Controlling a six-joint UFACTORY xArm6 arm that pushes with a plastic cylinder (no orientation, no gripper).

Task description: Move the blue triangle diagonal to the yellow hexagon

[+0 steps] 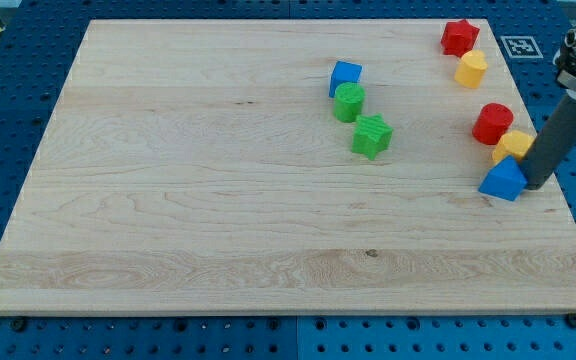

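The blue triangle (504,181) lies near the board's right edge, at mid height. My tip (535,187) is right beside it on its right, touching or nearly touching. A yellow block (513,145), partly hidden by the rod, sits just above the blue triangle and touches it or nearly so. A second yellow block (471,68) lies farther up, near the view's top right. I cannot tell which of the two yellow blocks is the hexagon.
A red round block (492,123) touches the lower yellow block from the upper left. A red star (459,36) sits at the top right corner. A blue square block (345,77), a green cylinder (349,101) and a green star (372,136) cluster at upper centre.
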